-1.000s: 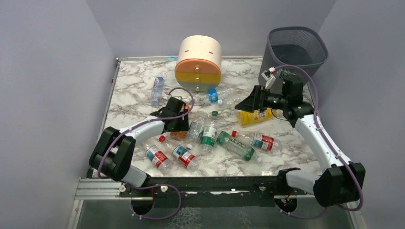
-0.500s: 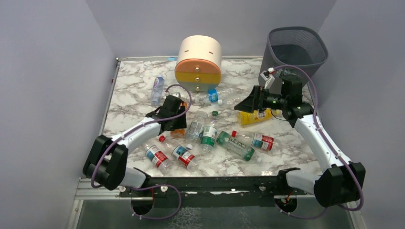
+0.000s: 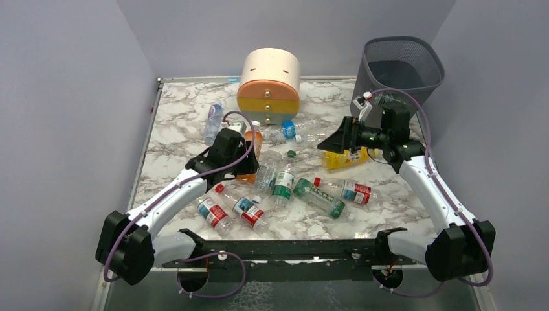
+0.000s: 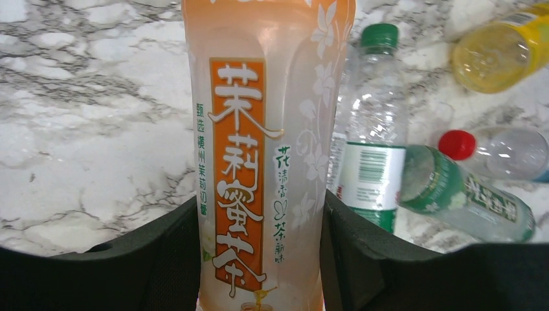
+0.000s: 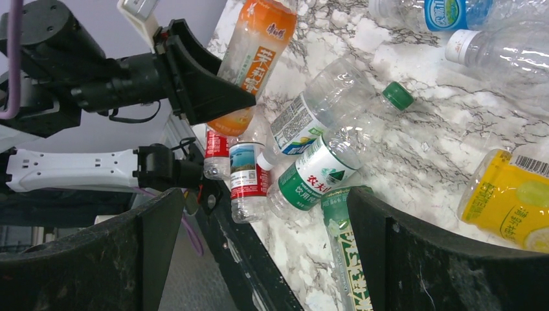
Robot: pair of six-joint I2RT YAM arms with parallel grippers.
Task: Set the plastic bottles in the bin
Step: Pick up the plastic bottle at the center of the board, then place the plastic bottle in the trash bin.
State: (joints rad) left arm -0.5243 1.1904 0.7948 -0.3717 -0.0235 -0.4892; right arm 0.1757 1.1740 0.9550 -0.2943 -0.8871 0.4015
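marble tabletop carries nearly all the plastic bottles, scattered; none shows inside the bin at the far right corner. left gripper pinches an orange tea bottle, raised. right gripper hangs spread wide and empty above a yellow bottle.

Side by side: white-shelled left arm and right arm, black at the joints, each trailing a purple cable; black wedge-shaped left hand and right hand.

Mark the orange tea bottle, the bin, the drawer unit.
orange tea bottle (image 4: 239,175): left wrist view, orange label strip.
bin (image 3: 371,76): top view, left mesh wall.
drawer unit (image 3: 268,98): top view, orange band.
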